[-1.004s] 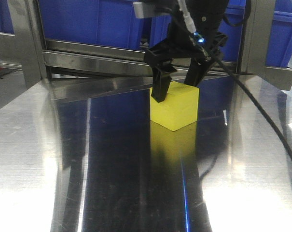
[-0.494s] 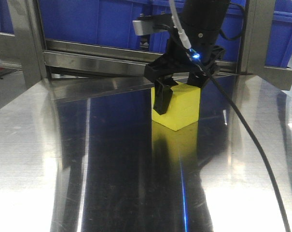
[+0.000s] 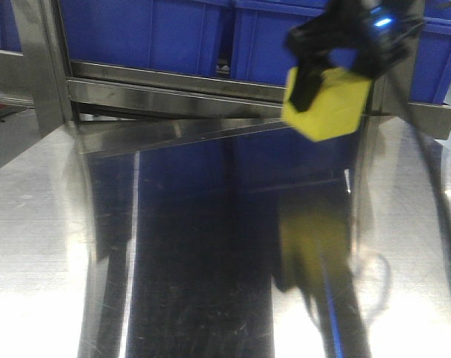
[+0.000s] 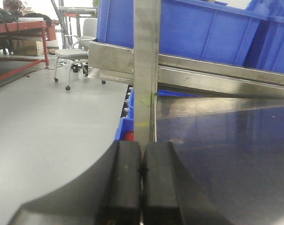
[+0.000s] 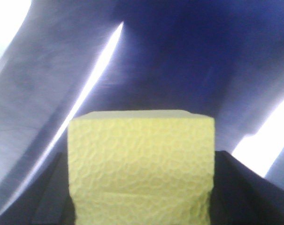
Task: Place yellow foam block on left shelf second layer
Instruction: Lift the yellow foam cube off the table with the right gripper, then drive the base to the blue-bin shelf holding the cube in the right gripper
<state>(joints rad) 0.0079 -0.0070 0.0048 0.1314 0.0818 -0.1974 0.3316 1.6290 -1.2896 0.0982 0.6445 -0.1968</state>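
Nearest me is the shiny steel table [image 3: 61, 246], and the left gripper [image 4: 142, 173] sits by the shelf post [image 4: 144, 70] with its pads pressed together on nothing. Further back, the right gripper [image 3: 335, 88] clamps the yellow foam block [image 3: 331, 106] in the air above the table, in front of the blue bins [image 3: 150, 33]. I'd call this the carry step, and next it needs a swing left to the shelf's second layer. The block looks cubic, with no real long axis, and it is tilted corner-down.
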